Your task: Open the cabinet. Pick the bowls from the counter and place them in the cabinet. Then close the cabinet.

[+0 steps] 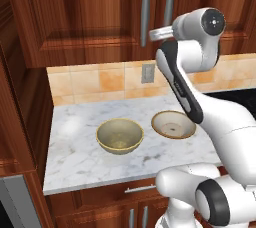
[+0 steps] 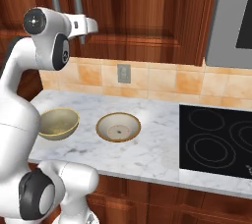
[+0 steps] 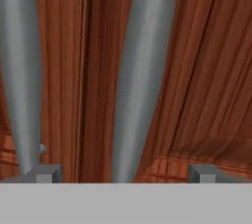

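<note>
Fingers [image 3: 123, 173] spread wide, gripping nothing, face the closed cabinet [image 1: 90, 17]; its right door's upright handle [image 3: 140, 75] rises between them, seemingly just ahead. 2 bowls [image 1: 120, 135] sit on the tabletop [image 1: 75, 157] below.

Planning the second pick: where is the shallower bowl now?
The shallower bowl sits on the counter, right of the deep bowl, below the wall outlet.
</note>
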You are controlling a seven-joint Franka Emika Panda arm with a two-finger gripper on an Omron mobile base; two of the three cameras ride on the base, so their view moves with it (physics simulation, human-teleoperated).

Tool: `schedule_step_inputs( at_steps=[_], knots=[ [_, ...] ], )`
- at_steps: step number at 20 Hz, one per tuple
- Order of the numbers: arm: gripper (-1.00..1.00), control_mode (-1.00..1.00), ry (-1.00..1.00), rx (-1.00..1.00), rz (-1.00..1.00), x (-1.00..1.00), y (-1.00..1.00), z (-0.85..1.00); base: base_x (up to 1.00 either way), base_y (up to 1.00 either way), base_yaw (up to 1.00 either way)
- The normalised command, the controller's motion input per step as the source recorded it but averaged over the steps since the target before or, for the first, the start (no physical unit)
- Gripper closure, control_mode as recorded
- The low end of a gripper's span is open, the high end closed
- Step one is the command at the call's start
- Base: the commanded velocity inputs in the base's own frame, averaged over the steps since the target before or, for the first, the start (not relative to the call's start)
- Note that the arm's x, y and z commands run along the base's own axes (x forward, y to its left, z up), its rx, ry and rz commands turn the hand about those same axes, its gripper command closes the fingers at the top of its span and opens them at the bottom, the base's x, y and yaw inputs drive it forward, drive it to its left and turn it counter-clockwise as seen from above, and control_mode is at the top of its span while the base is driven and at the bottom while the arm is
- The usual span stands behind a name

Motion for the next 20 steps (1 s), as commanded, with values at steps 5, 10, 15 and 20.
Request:
schedule_step_inputs(
  at_steps=[5,10,15,20],
  knots=[
    [-1.0,-1.0,-0.02,0.0,0.0,0.56,0.0,-0.42,0.0,0.0,0.0],
    [-1.0,-1.0,0.0,0.0,0.0,0.75,0.0,-0.3,0.0,0.0,0.0],
    [-1.0,-1.0,-0.01,0.0,0.0,0.92,0.0,-0.21,0.0,0.0,0.0],
    [1.0,-1.0,-0.04,-0.01,0.0,0.94,0.0,-0.46,0.0,0.0,0.0]
  ],
)
